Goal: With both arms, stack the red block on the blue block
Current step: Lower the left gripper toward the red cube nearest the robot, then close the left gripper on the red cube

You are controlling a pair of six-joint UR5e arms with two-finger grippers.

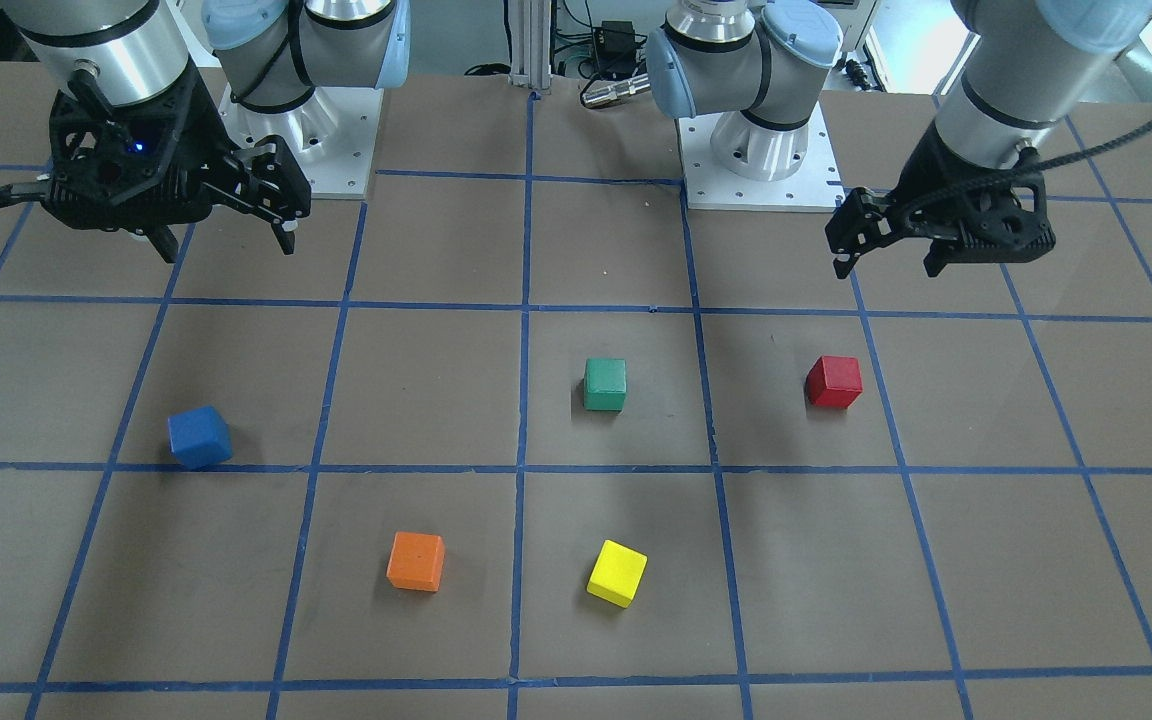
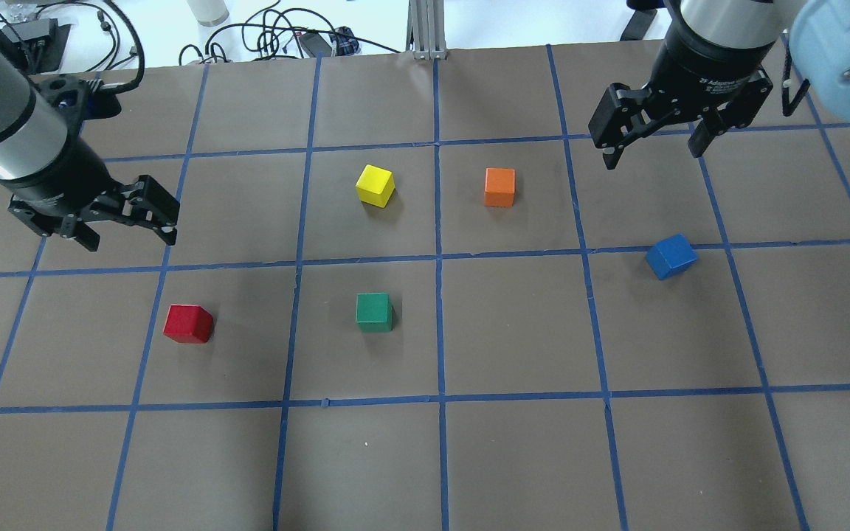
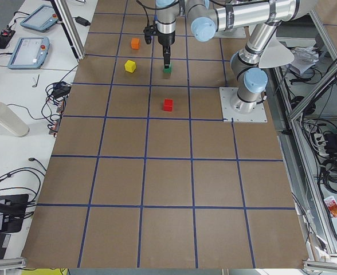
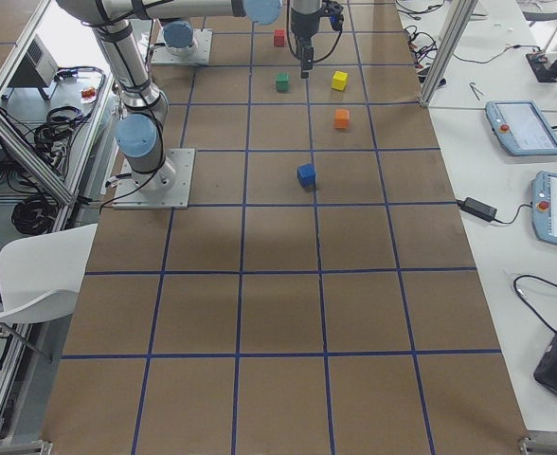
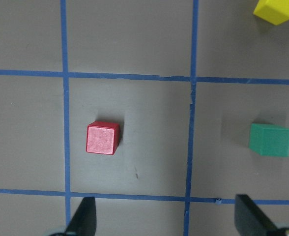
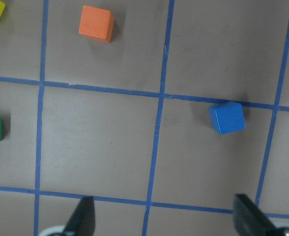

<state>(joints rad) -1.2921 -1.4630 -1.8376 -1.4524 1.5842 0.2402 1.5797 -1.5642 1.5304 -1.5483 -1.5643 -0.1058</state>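
Overhead exterior view: left claw point(image 2: 130, 237) and right claw point(image 2: 652, 155) hover above the tabletop point(image 2: 513, 332), fingers apart, gripping nothing. The red block point(image 2: 188, 324) rests at 5 o'clock of the left claw. The blue block point(image 2: 671, 256), turned askew, rests at 6 o'clock of the right claw. The two blocks lie well apart.

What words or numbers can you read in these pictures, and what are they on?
No text can be read for sure.
White print on the collar above the right gripper: too blurred to read.
The red block, blue block, green block, orange block, yellow block: no letters or numbers.
The handheld screens beside the table: too small to read.
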